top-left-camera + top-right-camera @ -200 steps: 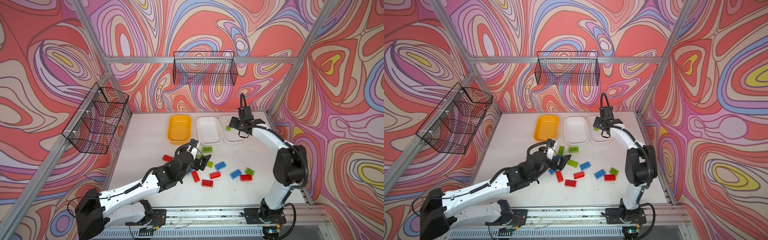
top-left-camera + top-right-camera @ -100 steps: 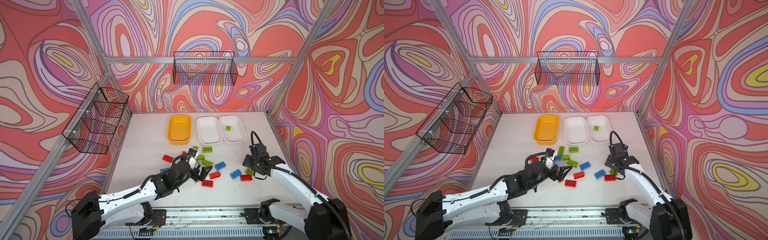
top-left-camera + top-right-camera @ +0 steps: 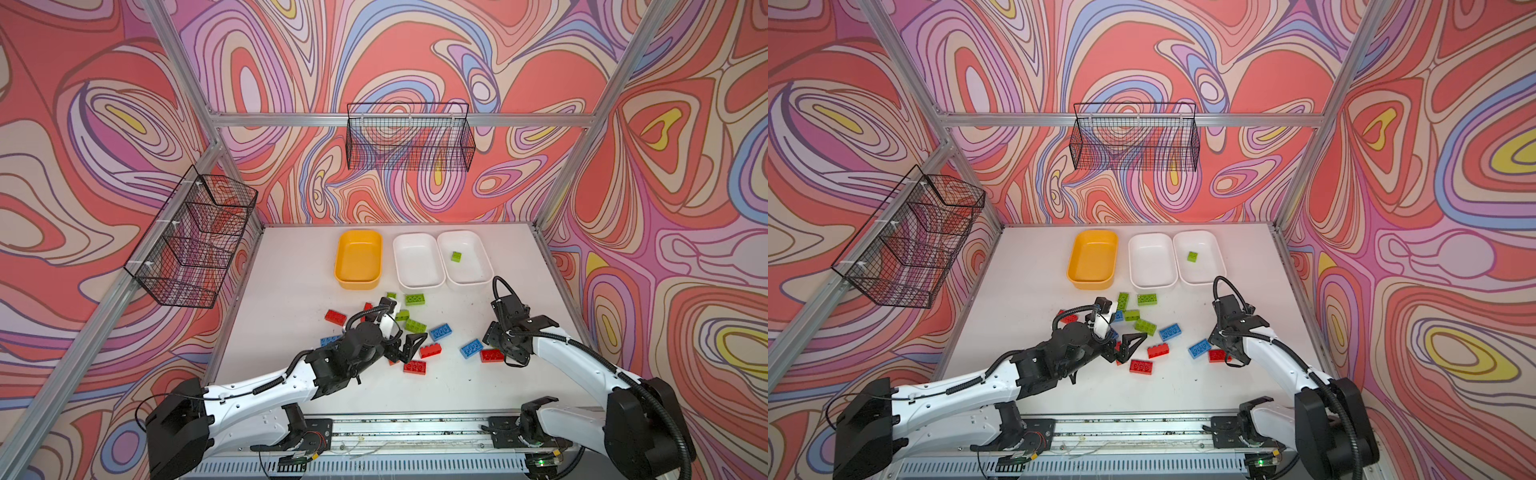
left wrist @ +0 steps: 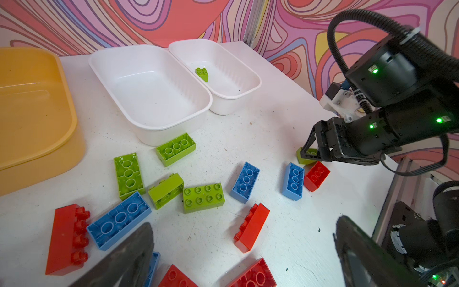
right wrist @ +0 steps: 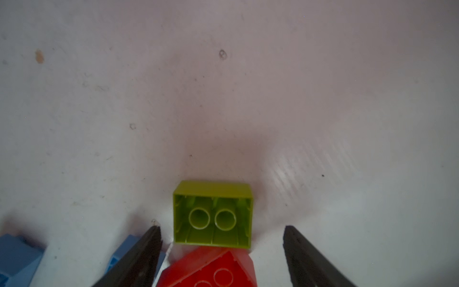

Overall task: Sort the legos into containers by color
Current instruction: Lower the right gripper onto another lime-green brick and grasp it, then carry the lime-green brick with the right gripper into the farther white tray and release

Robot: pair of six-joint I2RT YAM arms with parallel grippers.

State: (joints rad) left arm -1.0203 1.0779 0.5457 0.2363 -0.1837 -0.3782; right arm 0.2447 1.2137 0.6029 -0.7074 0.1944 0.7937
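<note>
Lines up the parted, empty jaws of the right gripper (image 5: pixel 220 227) around the upturned green brick (image 5: pixel 212 216) lying against the red brick (image 5: pixel 211 270), left gripper (image 4: pixel 244 222) jaws wide and idle; next calls for lowering, clenching, then lifting toward the white tub (image 4: pixel 224 105) already holding one green.

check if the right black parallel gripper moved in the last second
Yes. The right gripper came from over the right-hand white plastic tub toward the near side, now open over a small lime green plastic brick.

This is a robotics lab cell: aluminium framing (image 3: pixel 291 119), swirl-printed walls (image 3: pixel 104 124), robot arms (image 3: pixel 257 386) mounted along the bottom of the frame.
</note>
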